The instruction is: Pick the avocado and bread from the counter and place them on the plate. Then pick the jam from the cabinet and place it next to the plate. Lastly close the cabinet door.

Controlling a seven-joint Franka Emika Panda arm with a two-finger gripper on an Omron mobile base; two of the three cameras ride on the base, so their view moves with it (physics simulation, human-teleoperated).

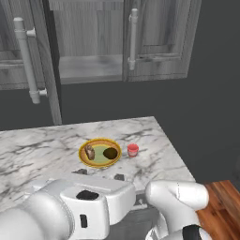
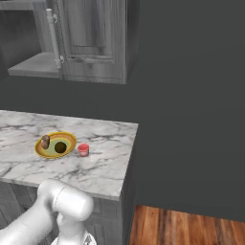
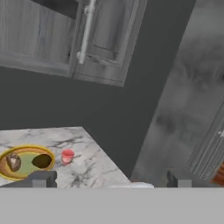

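Two foods sit on the yellow-rimmed green plate [image 1: 100, 153] with the small red jam jar [image 1: 133, 149] beside it, hand [image 3: 109, 179] open and empty, so the open dark grey wood-grain cabinet door [image 1: 37, 61] at upper left needs closing.

Dim even render, soft blur, faint shadows.

I am working in a home kitchen; a white marble counter [image 1: 56, 145] with grey veins runs below a dark grey wood-grain wall cabinet [image 1: 159, 42] with long silver bar handles [image 1: 133, 40]; a plate [image 1: 100, 153] of food sits on the counter; wooden flooring [image 2: 186, 225] lies beside it.
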